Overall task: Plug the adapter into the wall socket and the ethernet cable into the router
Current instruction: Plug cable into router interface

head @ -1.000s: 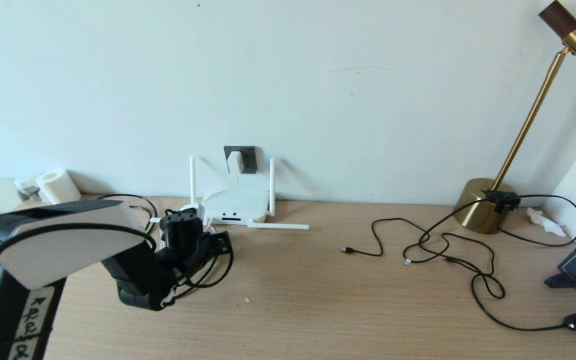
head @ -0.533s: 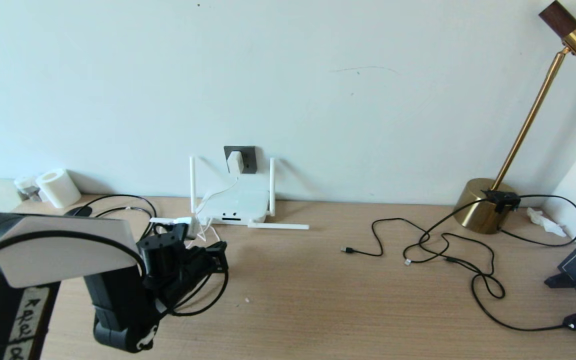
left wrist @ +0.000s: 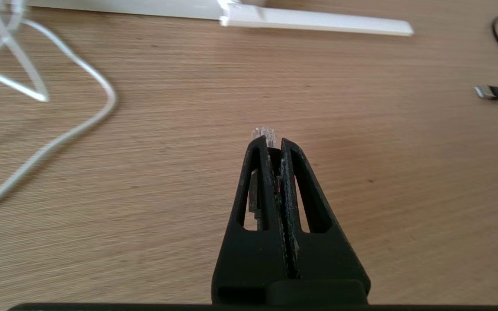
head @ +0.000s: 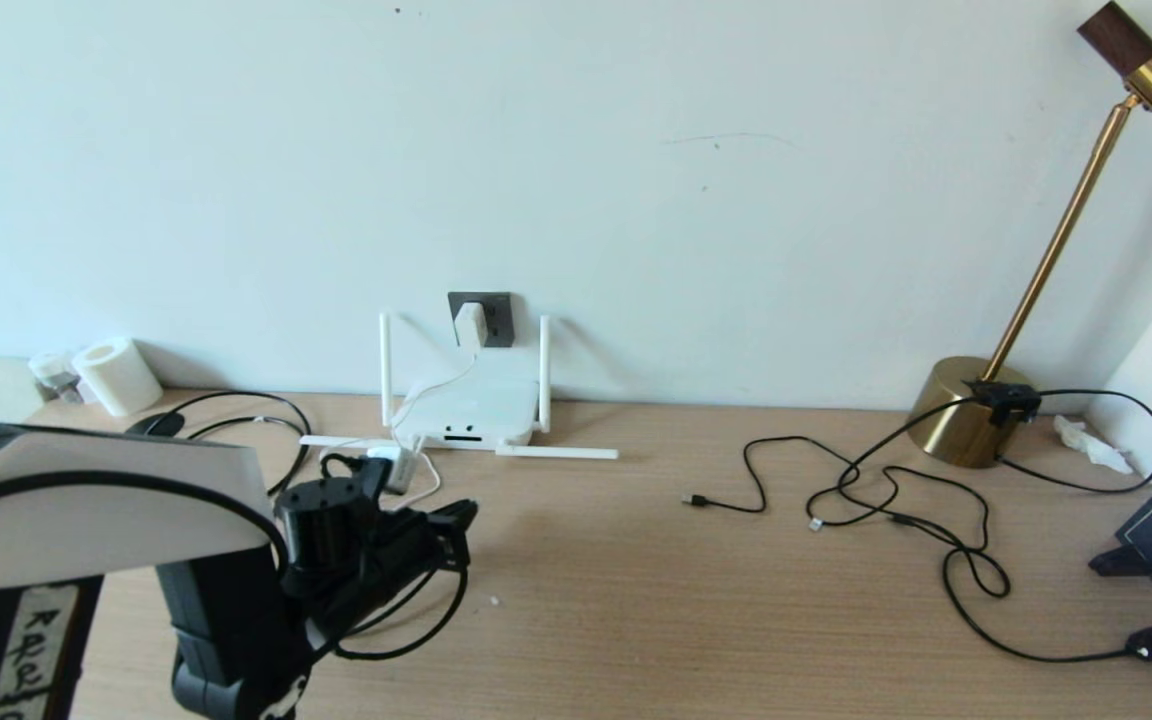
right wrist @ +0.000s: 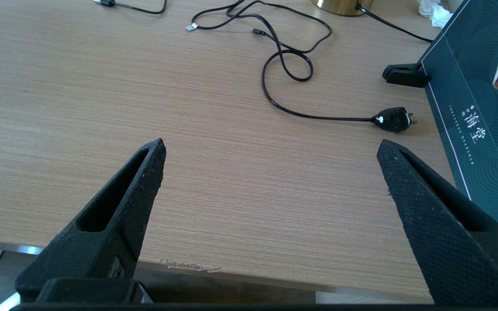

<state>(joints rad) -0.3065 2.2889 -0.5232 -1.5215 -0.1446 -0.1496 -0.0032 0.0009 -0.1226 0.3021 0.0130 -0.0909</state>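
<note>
The adapter (head: 470, 323) already sits in the socket (head: 482, 318) on the wall, its white cord (head: 423, 388) dropping to the router (head: 469, 409) just below, so judging by that the power half is done and the cable half is in hand. The left gripper (left wrist: 273, 140) hangs low over the desk (head: 696, 600) in front of the router and a little to its left, jaws pressed together on the ethernet cable (head: 406, 610) right at the plug — in the left wrist view the clear tip (left wrist: 265, 132) pokes out just past the fingertips. That short grip looks deliberate: holding close to the plug keeps it stiff and aimed, where a hold further back would let it droop. The black slack loops under the wrist in the head view. The router lies flat against the wall with two antennas upright and two lying on the desk, one (left wrist: 314, 20) showing in the left wrist view; its slotted edge faces the robot, so the plug probably has to be levelled and lined up with a slot before going in. The right gripper (right wrist: 270, 149) is parked over the near desk edge, jaws spread wide and empty — well apart from the thin black cables (right wrist: 283, 65) and the lamp (head: 971, 408) on that side.
</note>
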